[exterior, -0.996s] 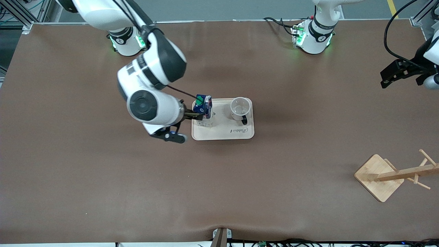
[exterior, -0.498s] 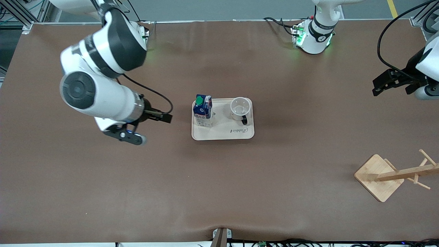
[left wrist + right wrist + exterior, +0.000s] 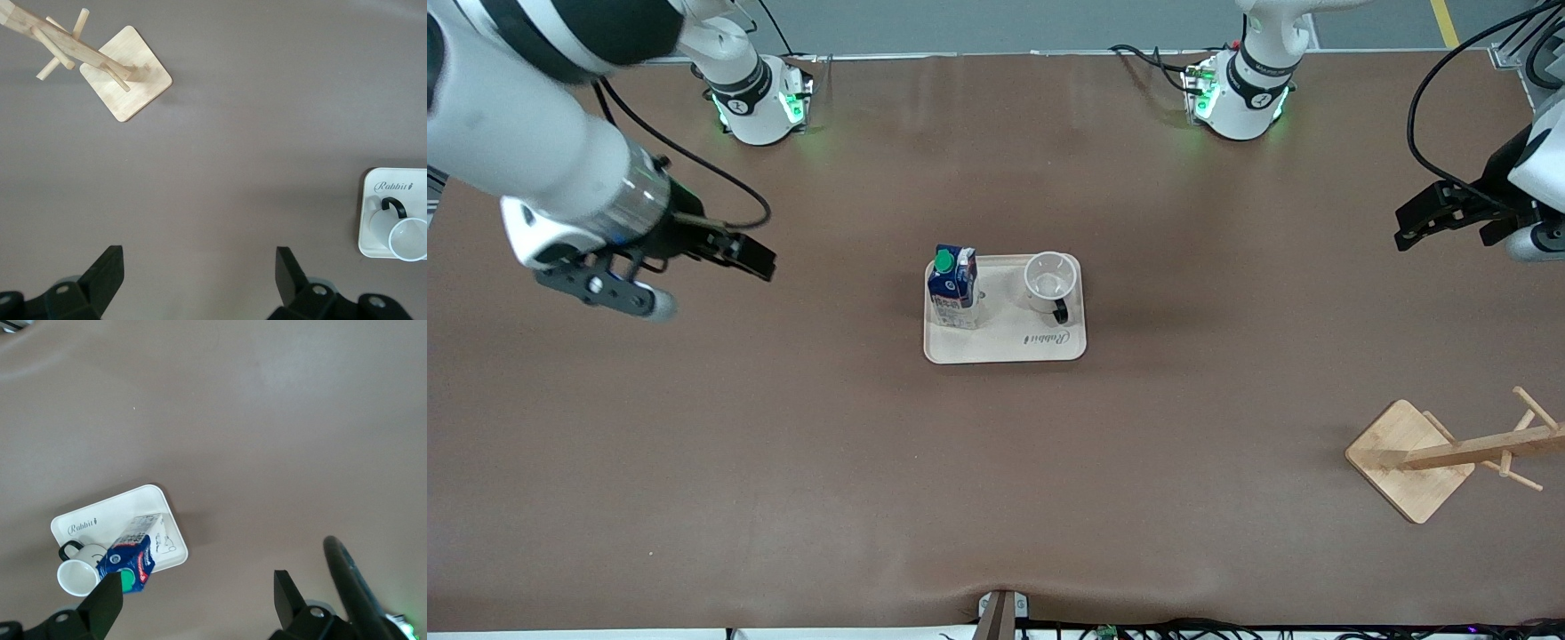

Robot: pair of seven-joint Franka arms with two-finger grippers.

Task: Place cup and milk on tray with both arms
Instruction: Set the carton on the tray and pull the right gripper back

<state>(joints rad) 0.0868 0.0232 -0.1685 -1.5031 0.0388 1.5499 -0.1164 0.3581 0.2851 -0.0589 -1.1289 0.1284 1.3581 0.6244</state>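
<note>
Cup (image 3: 1048, 282) and milk (image 3: 953, 288) stand on the tray (image 3: 1005, 348); left gripper (image 3: 1440, 216) and right gripper (image 3: 720, 255), fingers wide open and empty, should retreat clear without nudging them.

We see both arms raised above the worktop (image 3: 996, 498), each near its own end. The right hand (image 3: 734, 252) is open and holds nothing. The left hand (image 3: 1427, 213) is also open and empty, its fingers (image 3: 107, 273) wide apart.

The right end effector (image 3: 734, 252), empty with fingers spread, has pulled away from the dark-blue milk carton (image 3: 953, 287) toward the right arm's end of the surface.
</note>
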